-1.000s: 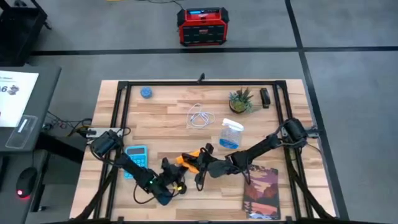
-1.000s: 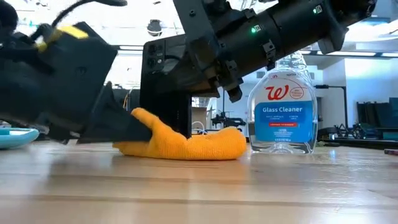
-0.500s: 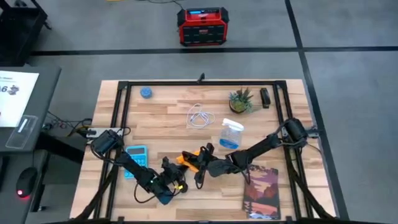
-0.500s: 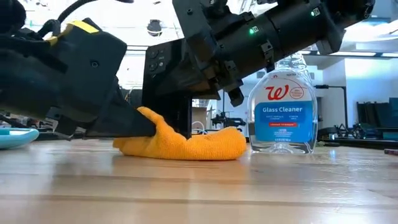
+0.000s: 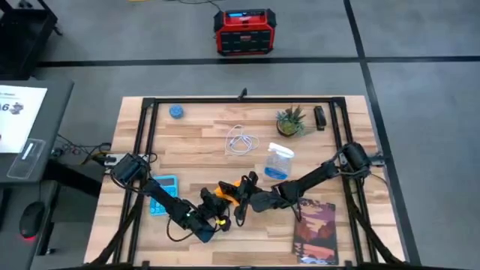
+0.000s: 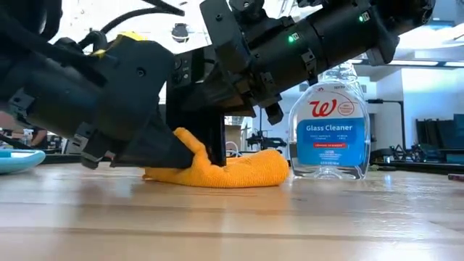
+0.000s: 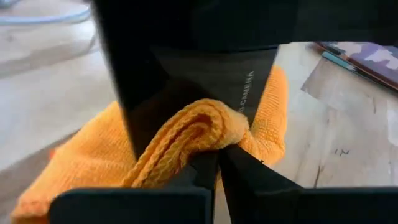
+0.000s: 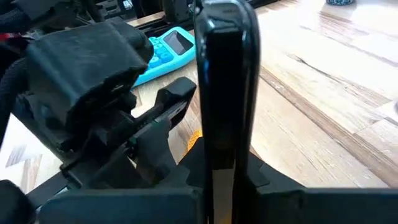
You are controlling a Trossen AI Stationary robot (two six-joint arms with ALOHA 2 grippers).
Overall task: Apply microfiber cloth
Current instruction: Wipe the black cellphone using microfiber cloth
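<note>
The orange-yellow microfiber cloth (image 5: pixel 223 190) lies bunched on the table near its front middle, also seen in the low view (image 6: pixel 243 170). A black smartphone (image 8: pixel 224 74) stands on edge over it, with my right gripper (image 8: pixel 225 167) shut on it; the right arm reaches in from the table's right. My left gripper (image 7: pixel 217 154), coming from the left, is shut on a raised fold of the cloth right at the phone's flat face (image 7: pixel 214 74). My left gripper pinches a thick, several-layered fold of the cloth (image 7: pixel 200 124) between its two fingers, low and nearly level from the table's left. The fold lies against the phone's face; the rest of the cloth lies slack on the table. My right gripper pinches the smartphone by its two flat faces (image 8: pixel 224 149), at the end nearest the wrist. It comes slanting down from the table's right. The phone stands upright on edge (image 6: pixel 196 109), its lower end down in the cloth.
A glass cleaner spray bottle (image 5: pixel 278 161) stands just behind the right arm. A blue calculator (image 5: pixel 163 189) lies left of the left gripper, a dark reddish book (image 5: pixel 315 229) at the near right. Farther back are a white cable (image 5: pixel 240 140) and a small plant (image 5: pixel 290 121).
My left gripper has moved toward the table's right, up to the smartphone, carrying the cloth's fold with it. The fold has stayed about as high and now lies against the phone's face. The right gripper and phone have stayed in place.
</note>
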